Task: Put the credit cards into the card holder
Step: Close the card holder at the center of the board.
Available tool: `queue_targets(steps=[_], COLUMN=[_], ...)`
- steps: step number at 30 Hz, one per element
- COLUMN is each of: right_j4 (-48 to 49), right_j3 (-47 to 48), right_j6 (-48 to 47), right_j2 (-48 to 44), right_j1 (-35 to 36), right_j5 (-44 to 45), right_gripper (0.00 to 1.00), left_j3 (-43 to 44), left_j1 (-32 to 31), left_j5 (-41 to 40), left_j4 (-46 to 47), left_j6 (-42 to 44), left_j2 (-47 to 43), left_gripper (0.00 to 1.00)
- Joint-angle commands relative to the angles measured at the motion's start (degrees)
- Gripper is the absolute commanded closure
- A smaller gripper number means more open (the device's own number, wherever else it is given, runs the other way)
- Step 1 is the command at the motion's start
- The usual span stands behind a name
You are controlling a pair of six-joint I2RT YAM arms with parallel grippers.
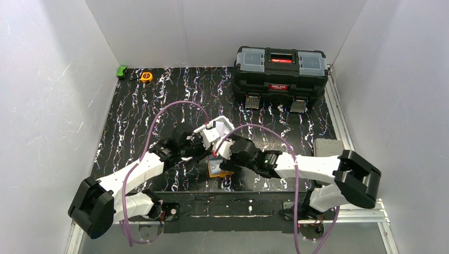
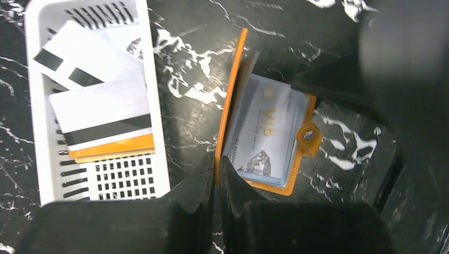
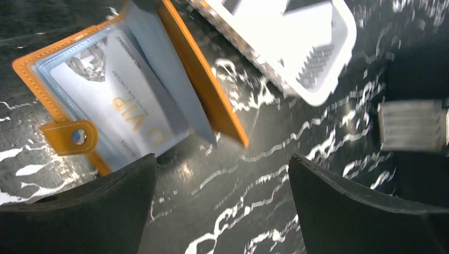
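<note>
Left wrist view: we see the left hand (image 2: 217,174) pinched shut on the raised orange cover of the card holder (image 2: 231,95), which lies open on the counter (image 2: 190,58) just beside the white basket (image 2: 159,106). A VIP card (image 2: 267,124) sits in its clear pocket; more credit cards (image 2: 100,108) lie in the basket. The right hand (image 3: 222,164) gapes wide near the holder, gripping nothing.

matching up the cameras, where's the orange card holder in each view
Top external: card holder at centre, just below the white basket.
Left wrist: card holder right of centre, open, cover edge pinched by the left end effector.
Right wrist: card holder upper left, open.
Shared landmark: the white basket, beside it in all three.
</note>
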Motion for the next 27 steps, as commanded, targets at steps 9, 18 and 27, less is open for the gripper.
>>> queue_targets(steps=[9, 18, 27], right_j4=[-16.3, -30.2, -30.2], right_j3=[3.9, 12.5, 18.7], right_j6=[47.9, 54.6, 53.0], right_j2=[-18.9, -10.2, 1.0], right_j1=[-20.1, -13.7, 0.6], right_j5=[-11.4, -10.0, 6.9], right_gripper=[0.02, 0.16, 0.10], left_j3=[5.1, 3.0, 1.3], left_j1=[-1.4, -1.9, -1.7], left_j5=[-12.8, -15.3, -15.4], left_j4=[-4.0, -2.5, -3.6], left_j6=[-21.7, -29.9, -36.1], left_j2=[0.9, 1.2, 0.3], left_gripper=[1.00, 1.00, 1.00])
